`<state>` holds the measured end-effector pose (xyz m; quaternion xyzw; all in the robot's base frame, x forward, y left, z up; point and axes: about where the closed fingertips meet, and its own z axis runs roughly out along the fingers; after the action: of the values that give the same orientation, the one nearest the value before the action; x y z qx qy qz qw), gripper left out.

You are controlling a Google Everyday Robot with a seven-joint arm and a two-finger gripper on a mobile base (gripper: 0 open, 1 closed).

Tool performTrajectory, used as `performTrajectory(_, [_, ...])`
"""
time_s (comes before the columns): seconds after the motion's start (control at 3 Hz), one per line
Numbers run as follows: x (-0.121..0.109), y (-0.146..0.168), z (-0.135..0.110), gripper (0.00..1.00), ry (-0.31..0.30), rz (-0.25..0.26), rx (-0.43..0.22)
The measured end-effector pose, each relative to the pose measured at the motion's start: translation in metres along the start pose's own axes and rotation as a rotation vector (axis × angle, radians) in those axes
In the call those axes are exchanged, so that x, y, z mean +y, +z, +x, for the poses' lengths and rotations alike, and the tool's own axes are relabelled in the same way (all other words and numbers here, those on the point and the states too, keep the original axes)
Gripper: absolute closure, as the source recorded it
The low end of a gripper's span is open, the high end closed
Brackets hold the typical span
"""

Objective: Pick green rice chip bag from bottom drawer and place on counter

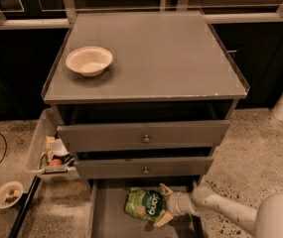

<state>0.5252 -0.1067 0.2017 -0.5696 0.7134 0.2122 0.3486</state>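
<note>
The green rice chip bag (142, 204) lies flat in the bottom drawer (112, 221), which is pulled out at the foot of the cabinet. My gripper (161, 205) reaches in from the right at the bag's right edge. It is open, with one finger (165, 189) behind the bag's end and the other (162, 218) in front of it. The bag rests on the drawer floor. The counter (166, 58) is the grey cabinet top above.
A white bowl (89, 60) sits on the counter's left side. Two knobbed drawers (143, 138) stand slightly open above the bottom drawer. A clear bin of items (49, 152) stands on the floor at the cabinet's left. A small dish (8, 194) lies on the floor.
</note>
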Motion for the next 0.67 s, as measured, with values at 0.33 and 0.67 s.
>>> performTrajectory(0.33, [-0.005, 0.025, 0.013, 0.0, -0.008, -0.012, 0.003])
performTrajectory(0.67, [-0.012, 0.064, 0.036, 0.0, -0.012, -0.036, 0.007])
